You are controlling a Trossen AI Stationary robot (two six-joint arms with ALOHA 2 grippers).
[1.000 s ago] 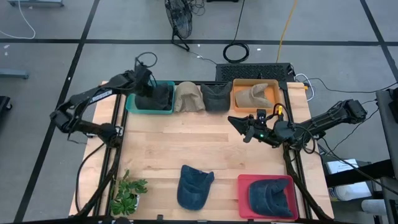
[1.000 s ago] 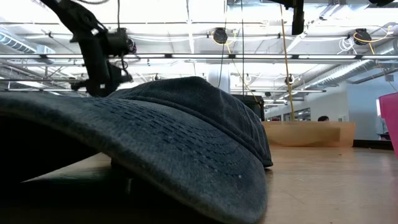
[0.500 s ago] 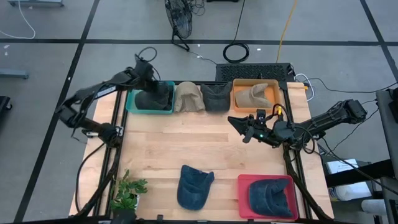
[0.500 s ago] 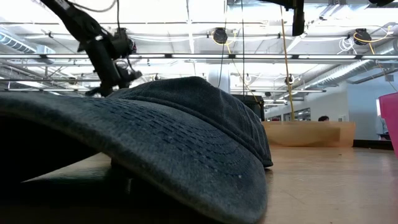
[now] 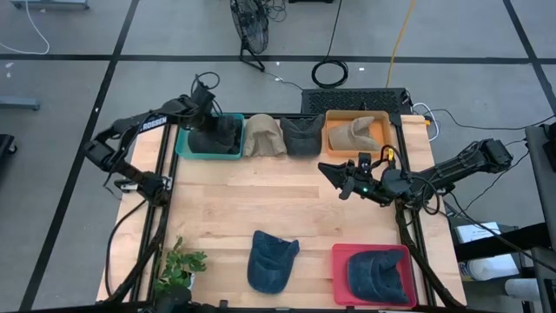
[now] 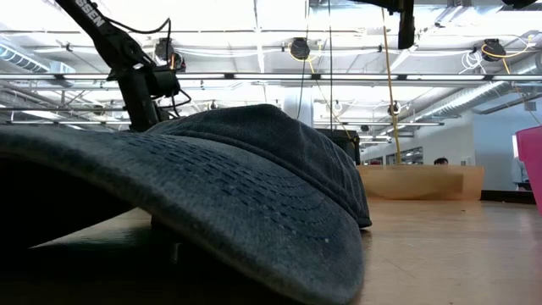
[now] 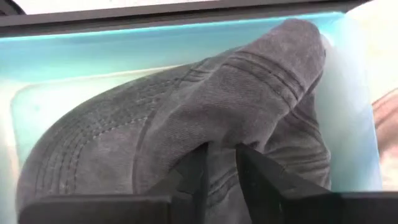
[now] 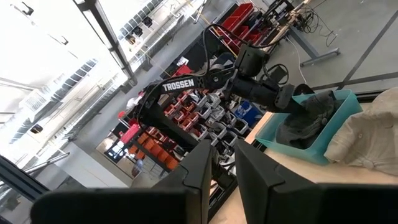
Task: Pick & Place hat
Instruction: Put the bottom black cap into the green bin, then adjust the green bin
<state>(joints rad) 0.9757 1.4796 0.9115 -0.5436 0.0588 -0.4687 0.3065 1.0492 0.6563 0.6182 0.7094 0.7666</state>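
Note:
A dark grey hat (image 7: pixel 186 106) sits in the teal bin (image 5: pixel 184 146) at the table's far left corner. My left gripper (image 7: pixel 222 155) is above that bin and is shut on the hat. My right gripper (image 5: pixel 340 176) hangs raised over the table's right half. Its fingers stand close together with nothing between them. A blue hat (image 5: pixel 271 261) lies crown up on the wood near the front edge and fills the low view (image 6: pixel 212 186). My left gripper pinches a raised fold of the grey hat's crown (image 7: pixel 217 134) between its two fingers. The fingers slant down into the teal bin from above. The hat's lower part rests inside the bin, with its top bunched up at the fingers.
Along the far edge lie a beige hat (image 5: pixel 264 137), a dark hat (image 5: pixel 301 136) and an orange bin (image 5: pixel 334 130) holding a tan hat. A red bin (image 5: pixel 340 261) with a blue hat stands front right. A small plant (image 5: pixel 178 269) stands front left.
My left gripper has gone down toward the teal bin and a little toward the table's right, rolling slightly at the wrist. It is still shut on the grey hat, which has sunk lower into the bin.

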